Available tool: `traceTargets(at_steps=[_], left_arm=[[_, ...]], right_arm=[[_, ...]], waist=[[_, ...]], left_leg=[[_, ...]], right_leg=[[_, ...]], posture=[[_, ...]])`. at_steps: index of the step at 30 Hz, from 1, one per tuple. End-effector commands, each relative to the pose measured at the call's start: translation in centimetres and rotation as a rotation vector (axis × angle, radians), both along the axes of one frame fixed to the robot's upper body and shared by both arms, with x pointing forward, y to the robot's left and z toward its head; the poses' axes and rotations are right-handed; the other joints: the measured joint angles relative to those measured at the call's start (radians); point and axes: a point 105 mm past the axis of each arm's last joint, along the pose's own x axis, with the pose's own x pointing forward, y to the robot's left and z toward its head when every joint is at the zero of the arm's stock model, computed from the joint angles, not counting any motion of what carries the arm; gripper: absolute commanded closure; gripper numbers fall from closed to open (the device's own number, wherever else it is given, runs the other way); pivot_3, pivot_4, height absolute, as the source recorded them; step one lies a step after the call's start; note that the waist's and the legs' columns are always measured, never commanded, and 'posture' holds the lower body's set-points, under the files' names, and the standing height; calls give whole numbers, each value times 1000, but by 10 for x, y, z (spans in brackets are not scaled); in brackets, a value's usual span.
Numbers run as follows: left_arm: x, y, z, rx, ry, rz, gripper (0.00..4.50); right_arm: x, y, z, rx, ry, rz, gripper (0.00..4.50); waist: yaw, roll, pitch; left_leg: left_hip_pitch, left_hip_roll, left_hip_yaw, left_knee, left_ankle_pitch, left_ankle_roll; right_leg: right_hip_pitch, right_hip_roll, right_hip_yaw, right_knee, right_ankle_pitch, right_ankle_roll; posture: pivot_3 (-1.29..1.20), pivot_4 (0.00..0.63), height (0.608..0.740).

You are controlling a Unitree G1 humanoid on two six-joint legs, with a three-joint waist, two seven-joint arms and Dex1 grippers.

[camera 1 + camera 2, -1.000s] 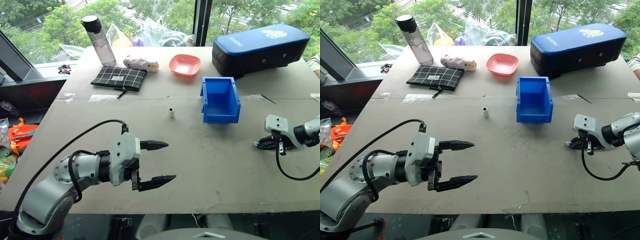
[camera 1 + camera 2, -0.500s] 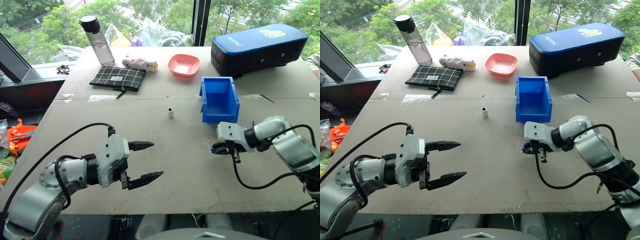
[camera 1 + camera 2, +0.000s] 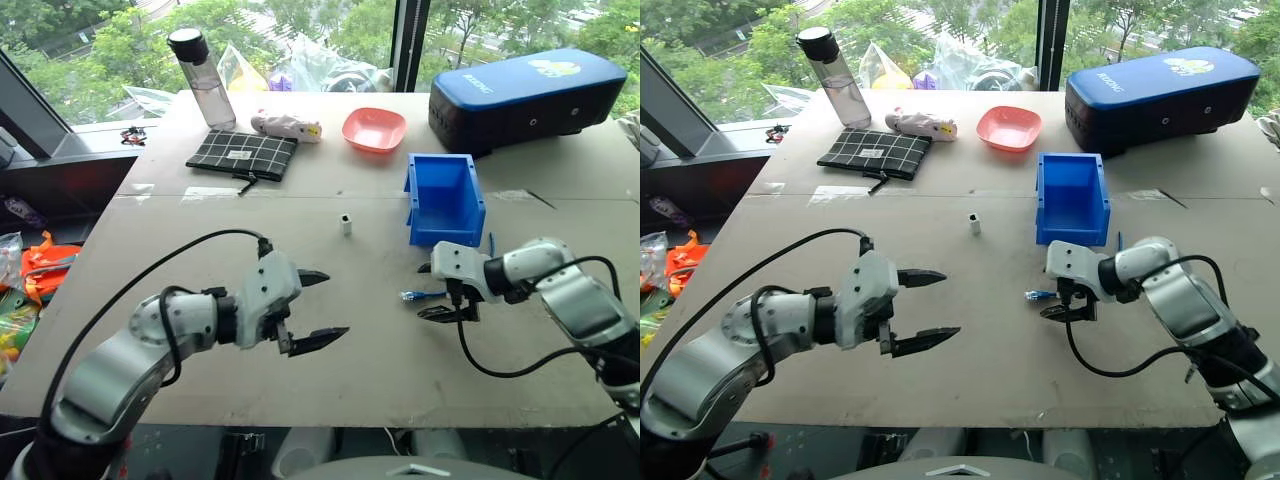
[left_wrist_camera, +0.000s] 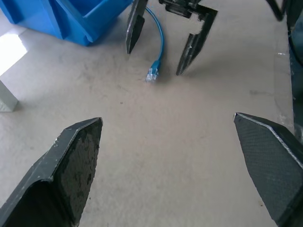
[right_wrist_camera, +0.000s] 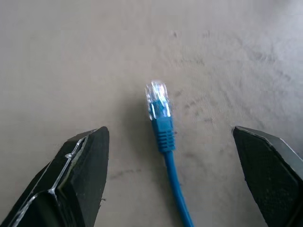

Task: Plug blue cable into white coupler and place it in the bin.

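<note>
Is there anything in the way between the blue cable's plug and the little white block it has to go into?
Nothing visible. Only bare table lies between the blue cable and the white coupler.

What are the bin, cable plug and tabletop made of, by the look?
The bin: likely molded plastic, uniform bright blue with a slight sheen. The blue cable: matte rubbery jacket; its plug is clear, glassy hard plastic. The table: matte grey-brown board, scuffed, with taped seams, maybe fibreboard or cardboard.
</note>
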Motion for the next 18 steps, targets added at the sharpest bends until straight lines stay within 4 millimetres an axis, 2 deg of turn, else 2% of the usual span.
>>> traceTargets(at_steps=[1,3,5,9,17,18], left_arm=[[22,-21,-19,-15,25,-35,0],[27,-33,-24,-28,34,-78,0],[29,-43,-29,-19,24,-129,0],[36,-64,-45,27,20,-202,0],[60,-91,-78,113,40,-208,0],[61,-94,-80,110,43,-217,249]], right_arm=[[-31,-22,33,168,-137,-33,367],[-47,-35,31,192,-119,-91,367],[-54,-47,30,210,-102,-184,367],[-68,-68,29,244,-83,-345,367],[-87,-67,23,260,-95,-470,367],[-88,-65,22,269,-94,-485,161]], waist=[[11,-1,0],[3,-2,-1],[-17,-3,-1],[-20,-2,-2],[-13,-2,-2],[-8,-1,-3]], left_leg=[[0,0,0,0,0,0],[-1,-1,-1,1,0,0],[1,0,0,1,0,0],[2,1,4,1,0,0],[2,0,4,4,0,0],[2,0,4,5,0,0]], right_leg=[[0,0,0,0,0,0],[0,0,0,0,0,0],[0,1,5,2,0,1],[1,2,6,3,1,2],[2,2,5,2,2,3],[3,1,5,2,2,4]], posture=[[0,150,737],[0,150,737],[0,150,737],[0,150,737],[0,150,737],[0,150,737]])
